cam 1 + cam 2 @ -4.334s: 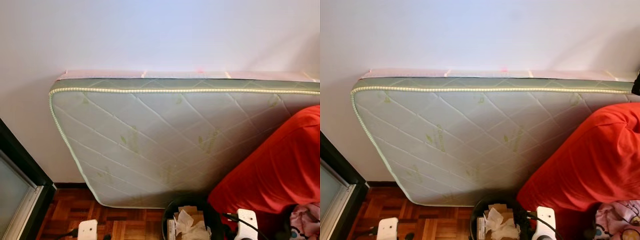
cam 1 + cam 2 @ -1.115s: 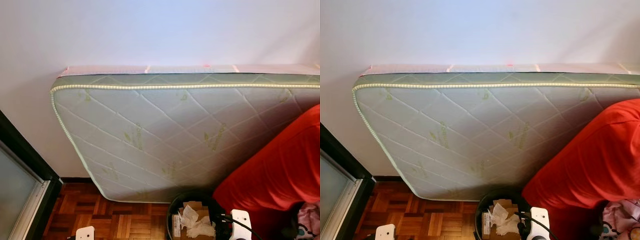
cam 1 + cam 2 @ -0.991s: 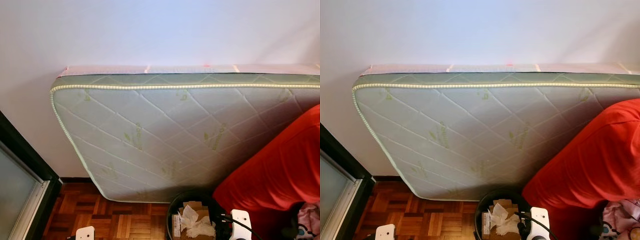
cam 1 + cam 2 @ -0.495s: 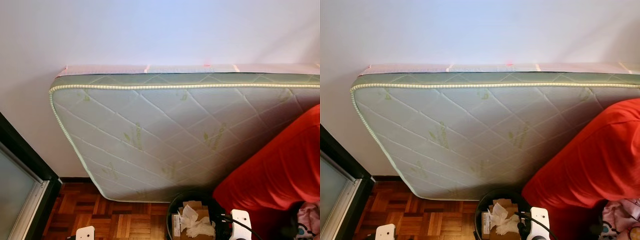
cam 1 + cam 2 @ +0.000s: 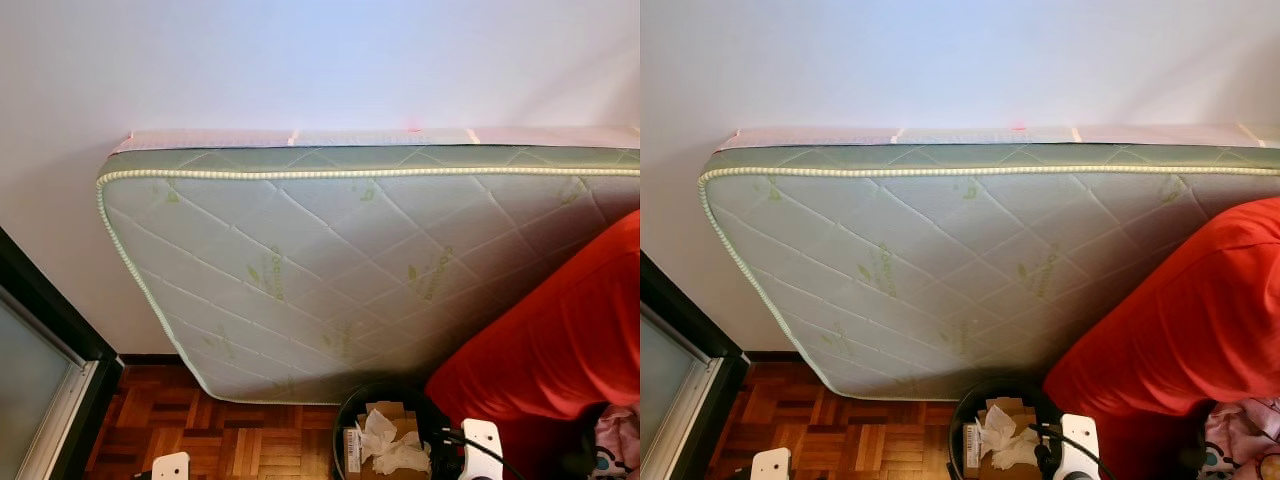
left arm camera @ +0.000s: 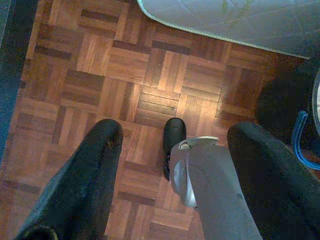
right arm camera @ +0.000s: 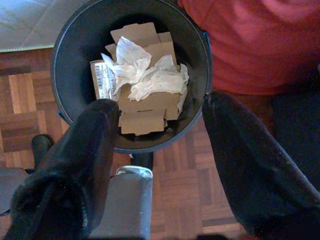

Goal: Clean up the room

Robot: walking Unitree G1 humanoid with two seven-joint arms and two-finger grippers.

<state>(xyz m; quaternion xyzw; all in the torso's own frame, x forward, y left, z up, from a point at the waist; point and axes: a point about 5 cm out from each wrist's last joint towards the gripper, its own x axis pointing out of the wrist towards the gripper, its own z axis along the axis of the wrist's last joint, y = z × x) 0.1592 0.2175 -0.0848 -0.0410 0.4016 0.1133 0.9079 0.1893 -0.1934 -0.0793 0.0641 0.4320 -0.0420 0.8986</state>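
Observation:
A black round bin stands on the parquet floor, at the foot of a mattress in the eye views. Inside it lie flattened brown cardboard and crumpled white tissue. My right gripper hangs open just above the bin's near rim, with nothing between its fingers. My left gripper is open too, over bare parquet to the left of the bin, holding nothing.
A quilted green mattress leans on its side against the white wall. A big red cushion crowds the bin from the right, with pink fabric below it. A dark-framed glass door stands at left. My foot rests on the floor.
The view has shifted slightly since the earliest frames. Nothing in the scene has moved, and both grippers stay as they were.

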